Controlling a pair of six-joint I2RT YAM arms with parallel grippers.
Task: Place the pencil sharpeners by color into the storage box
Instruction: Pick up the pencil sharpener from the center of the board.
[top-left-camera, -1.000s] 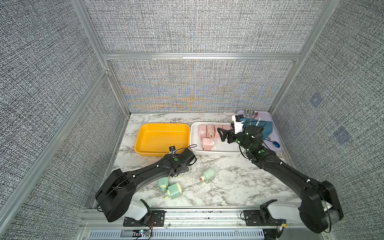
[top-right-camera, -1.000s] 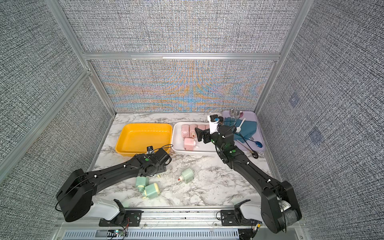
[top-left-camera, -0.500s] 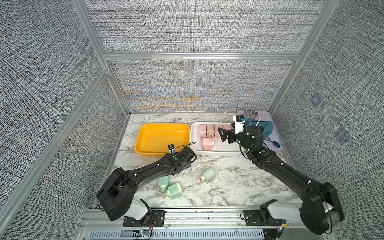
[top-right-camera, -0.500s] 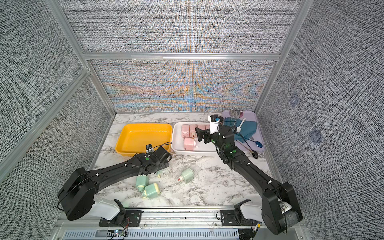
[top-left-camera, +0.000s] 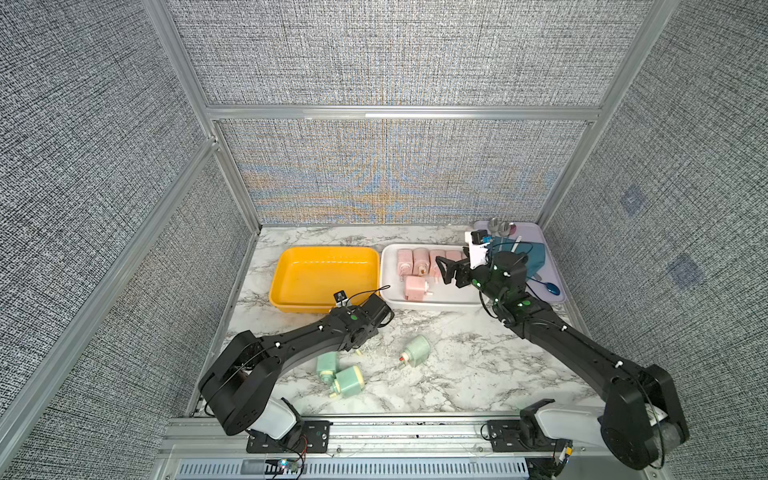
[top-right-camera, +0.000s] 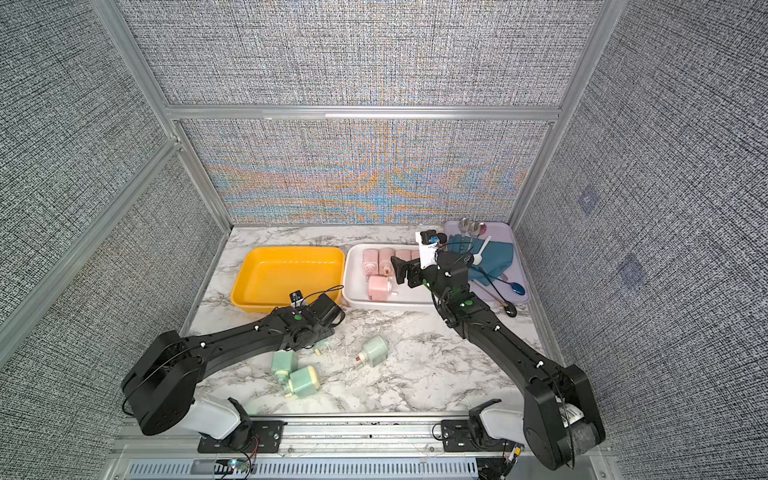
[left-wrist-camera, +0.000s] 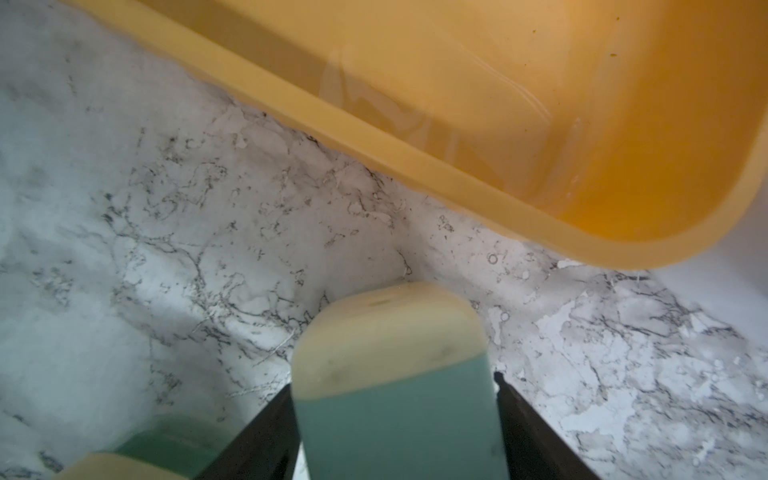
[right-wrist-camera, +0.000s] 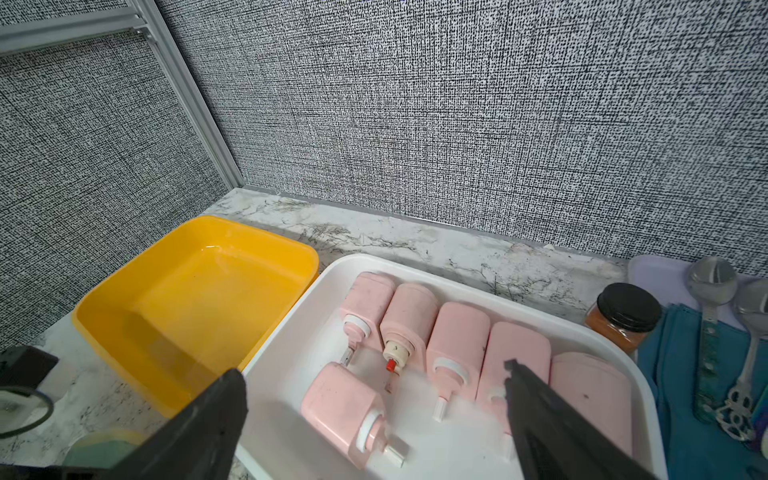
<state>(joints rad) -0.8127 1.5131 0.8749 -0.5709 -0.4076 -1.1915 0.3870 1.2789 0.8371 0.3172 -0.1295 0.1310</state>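
- Pencil sharpeners (right-wrist-camera: 457, 336) in pink, six of them, lie in the white tray (top-left-camera: 432, 306) at 1 o'clock on the desk (top-left-camera: 478, 374): five in a row and one in front of it.
- All the green sharpeners (top-left-camera: 415, 350) are outside any tray. Three lie loose at 6 to 7 o'clock, two of them touching and the third apart, nearer the centre.
- Just off centre toward 9 o'clock, the fourth green sharpener (left-wrist-camera: 399, 424) sits between the jaws of my left gripper (left-wrist-camera: 392, 382). The left wrist view shows a finger to each side. I cannot tell whether it is gripped yet or whether it has left the desk.
- Nothing lies in the yellow tray (left-wrist-camera: 374, 137) at 11 o'clock, just beyond that gripper. I take it as the bin for green.
- My right gripper (top-left-camera: 444, 270) hangs over the white tray, jaws wide with nothing between them.
- By my judgement pink is sorted and this is the first green pick. The next move calls for a secure grip, a lift that clears the yellow rim, a short carry toward 11 o'clock and a low release inside. Another green one lies close by and could get nudged.
- I leave the purple tray (top-left-camera: 550, 266) at 2 o'clock alone.
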